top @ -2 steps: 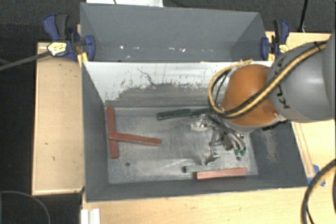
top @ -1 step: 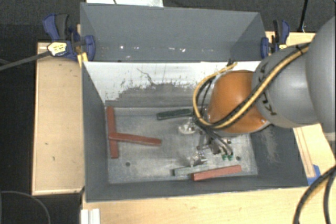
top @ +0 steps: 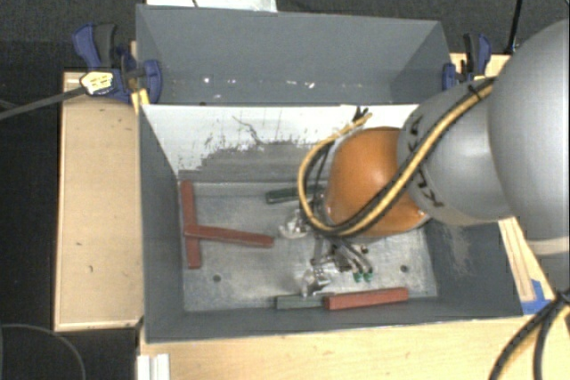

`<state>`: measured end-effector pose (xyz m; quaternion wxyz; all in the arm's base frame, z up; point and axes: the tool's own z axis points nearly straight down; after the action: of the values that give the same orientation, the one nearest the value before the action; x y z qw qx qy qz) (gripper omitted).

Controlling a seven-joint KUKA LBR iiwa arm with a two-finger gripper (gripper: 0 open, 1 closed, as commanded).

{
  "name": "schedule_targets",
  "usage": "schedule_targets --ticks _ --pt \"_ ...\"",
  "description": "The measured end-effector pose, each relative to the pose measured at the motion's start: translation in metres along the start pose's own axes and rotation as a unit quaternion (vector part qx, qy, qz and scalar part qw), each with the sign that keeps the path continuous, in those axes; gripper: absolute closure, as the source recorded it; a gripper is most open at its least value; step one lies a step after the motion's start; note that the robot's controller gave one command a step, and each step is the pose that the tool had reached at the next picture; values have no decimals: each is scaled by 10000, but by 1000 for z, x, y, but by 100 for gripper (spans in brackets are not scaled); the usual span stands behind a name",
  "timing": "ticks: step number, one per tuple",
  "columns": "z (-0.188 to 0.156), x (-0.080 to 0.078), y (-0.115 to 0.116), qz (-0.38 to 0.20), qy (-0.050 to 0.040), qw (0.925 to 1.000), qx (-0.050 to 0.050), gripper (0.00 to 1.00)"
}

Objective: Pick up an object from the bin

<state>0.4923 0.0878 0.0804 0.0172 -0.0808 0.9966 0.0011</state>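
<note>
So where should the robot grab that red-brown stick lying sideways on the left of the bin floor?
Probably near its middle, coming straight down from above. The red-brown stick lies flat on the bin floor, long and thin, so pinching across its narrow width suits it. Its left end meets a second stick, so stay clear of that end.

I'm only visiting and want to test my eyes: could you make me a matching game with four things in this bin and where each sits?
Things:
1. red-brown T shape
2. dark green stick
3. red-brown bar
4. tool

Places:
A. along the front wall of the bin
B. mid-floor, below the orange cover
C. left part of the floor
D. back of the floor, left of the orange cover

Pairs: 1-C, 2-D, 3-A, 4-B
</note>
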Motion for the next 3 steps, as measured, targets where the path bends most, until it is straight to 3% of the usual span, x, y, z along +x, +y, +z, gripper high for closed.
schedule_targets --ticks 1,2,3 --pt "2 -24 12 42 152 9999 -4 0" --pt "10 -111 59 -606 152 9980 -28 100" --pt "10 -111 59 -604 152 9981 -28 100"
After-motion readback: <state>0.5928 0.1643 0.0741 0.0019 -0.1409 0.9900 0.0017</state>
